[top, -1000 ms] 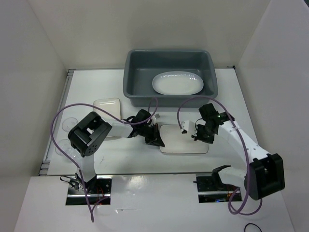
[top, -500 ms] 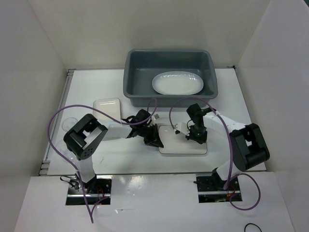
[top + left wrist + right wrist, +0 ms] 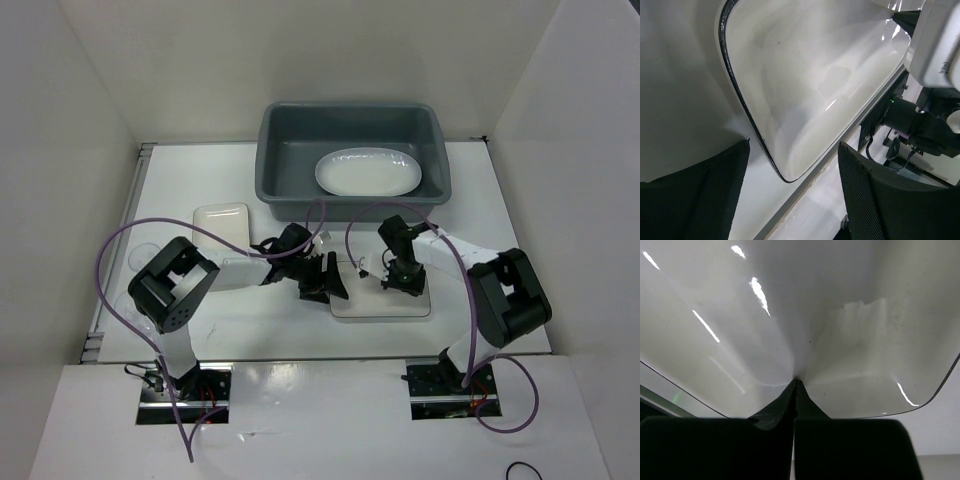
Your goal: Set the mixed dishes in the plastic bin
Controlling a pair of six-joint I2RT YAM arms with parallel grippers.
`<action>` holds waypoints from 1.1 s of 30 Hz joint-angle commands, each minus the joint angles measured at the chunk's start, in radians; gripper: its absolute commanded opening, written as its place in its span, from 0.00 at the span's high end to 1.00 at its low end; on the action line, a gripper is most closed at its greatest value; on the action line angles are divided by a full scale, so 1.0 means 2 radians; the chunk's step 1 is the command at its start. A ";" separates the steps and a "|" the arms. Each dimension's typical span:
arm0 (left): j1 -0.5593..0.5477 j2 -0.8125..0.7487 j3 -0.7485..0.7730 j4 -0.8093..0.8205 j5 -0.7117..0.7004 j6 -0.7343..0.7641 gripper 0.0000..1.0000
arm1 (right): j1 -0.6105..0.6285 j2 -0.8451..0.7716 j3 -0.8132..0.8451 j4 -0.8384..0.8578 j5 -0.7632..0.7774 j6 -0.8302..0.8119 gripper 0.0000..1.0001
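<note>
A white rounded-rectangle plate (image 3: 384, 303) lies flat on the table between the two arms. My left gripper (image 3: 338, 278) stands open at its left edge, and the plate's near corner (image 3: 785, 172) sits between the mesh-padded fingers (image 3: 707, 200) without touching them. My right gripper (image 3: 405, 283) is shut, its tips (image 3: 796, 384) resting on the plate's surface (image 3: 790, 310). The dark grey plastic bin (image 3: 285, 150) stands at the back with a white oval platter (image 3: 368, 172) inside. A cream plate (image 3: 221, 220) lies at the left, with two clear glass cups (image 3: 146, 256) to the left of it.
White walls close in the table on the left, back and right. The right arm's wrist (image 3: 935, 45) and cables show just past the plate in the left wrist view. A metal strip runs along the table's left edge (image 3: 120, 250).
My left gripper went from shut to open at the plate's left edge. The right arm lowered its shut tips onto the plate.
</note>
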 commanded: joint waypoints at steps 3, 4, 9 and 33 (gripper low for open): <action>0.000 0.022 0.006 0.038 0.002 0.000 0.22 | 0.005 0.031 -0.019 0.039 -0.010 0.013 1.00; 0.000 0.027 0.006 0.038 0.006 0.000 0.23 | 0.005 0.031 -0.019 0.039 -0.010 0.013 1.00; 0.000 0.066 0.016 0.083 0.018 -0.009 0.37 | 0.009 0.031 -0.019 0.039 -0.014 0.023 1.00; 0.000 -0.034 0.053 -0.068 0.055 0.032 1.00 | -0.178 -0.157 0.156 -0.135 -0.201 0.031 1.00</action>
